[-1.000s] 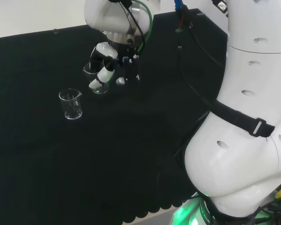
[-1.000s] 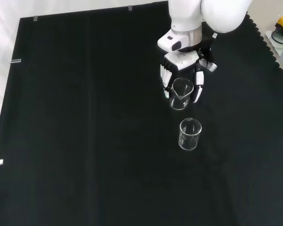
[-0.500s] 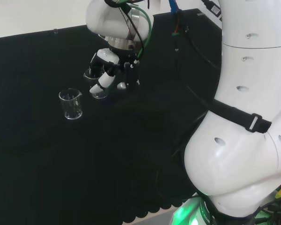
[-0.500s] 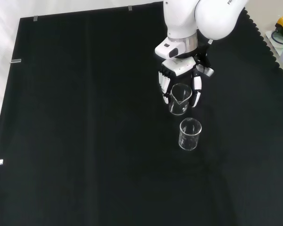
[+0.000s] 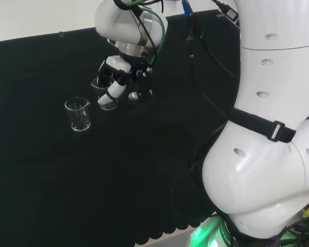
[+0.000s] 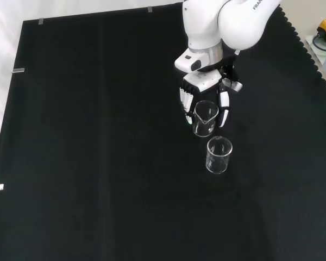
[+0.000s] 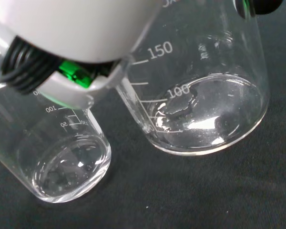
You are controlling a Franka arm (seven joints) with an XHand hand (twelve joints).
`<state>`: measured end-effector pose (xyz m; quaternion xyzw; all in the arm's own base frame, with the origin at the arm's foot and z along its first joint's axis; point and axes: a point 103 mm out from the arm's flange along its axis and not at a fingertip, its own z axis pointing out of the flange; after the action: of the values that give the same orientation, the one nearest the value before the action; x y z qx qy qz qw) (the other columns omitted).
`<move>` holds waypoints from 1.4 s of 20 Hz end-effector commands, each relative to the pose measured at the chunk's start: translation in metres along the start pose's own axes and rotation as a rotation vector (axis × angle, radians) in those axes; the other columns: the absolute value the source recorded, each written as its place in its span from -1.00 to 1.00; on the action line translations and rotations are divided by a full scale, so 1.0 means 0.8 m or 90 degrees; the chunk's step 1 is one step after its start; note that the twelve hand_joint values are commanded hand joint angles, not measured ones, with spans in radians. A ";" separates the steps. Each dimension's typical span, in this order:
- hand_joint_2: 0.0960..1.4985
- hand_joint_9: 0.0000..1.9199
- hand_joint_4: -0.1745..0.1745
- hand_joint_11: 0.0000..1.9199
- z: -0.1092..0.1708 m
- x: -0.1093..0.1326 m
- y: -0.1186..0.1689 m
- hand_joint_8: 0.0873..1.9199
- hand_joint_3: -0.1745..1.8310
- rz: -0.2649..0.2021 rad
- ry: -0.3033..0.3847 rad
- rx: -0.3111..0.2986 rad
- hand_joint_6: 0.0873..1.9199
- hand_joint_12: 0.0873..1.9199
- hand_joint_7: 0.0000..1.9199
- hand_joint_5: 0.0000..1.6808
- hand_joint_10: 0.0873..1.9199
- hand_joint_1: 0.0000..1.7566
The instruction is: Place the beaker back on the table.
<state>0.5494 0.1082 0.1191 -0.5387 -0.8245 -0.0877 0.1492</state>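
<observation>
1. Tabletop (image 6: 98, 163): black cloth across the front view
2. Hand (image 6: 206, 100), upper right of centre, fingers curled round the beaker (image 6: 205, 118)
3. Second beaker (image 6: 219, 155) stands just below: lower straight, release only once the base rests flat

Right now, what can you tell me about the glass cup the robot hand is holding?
It is a beaker of clear glass, with a pouring spout on its rim and white marks up its side. It looks empty apart from a few drops at its base. It stands about upright between the curled fingers of the hand, low over the black cloth; I cannot tell if its base touches. A second beaker stands close by, apart from it.
</observation>
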 end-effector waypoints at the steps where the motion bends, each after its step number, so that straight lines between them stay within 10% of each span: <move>1: -0.29 0.65 -1.00 0.43 0.011 -0.004 0.004 -0.48 -0.17 -0.005 0.010 0.007 -0.60 -0.44 0.42 0.62 -1.00 0.63; 28: -0.28 0.65 -1.00 0.42 0.050 -0.031 0.006 -0.46 -0.18 -0.002 0.002 -0.012 -0.59 -0.43 0.41 0.62 -1.00 0.63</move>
<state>0.5579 0.0993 0.0801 -0.5374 -0.8241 -0.0961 0.1511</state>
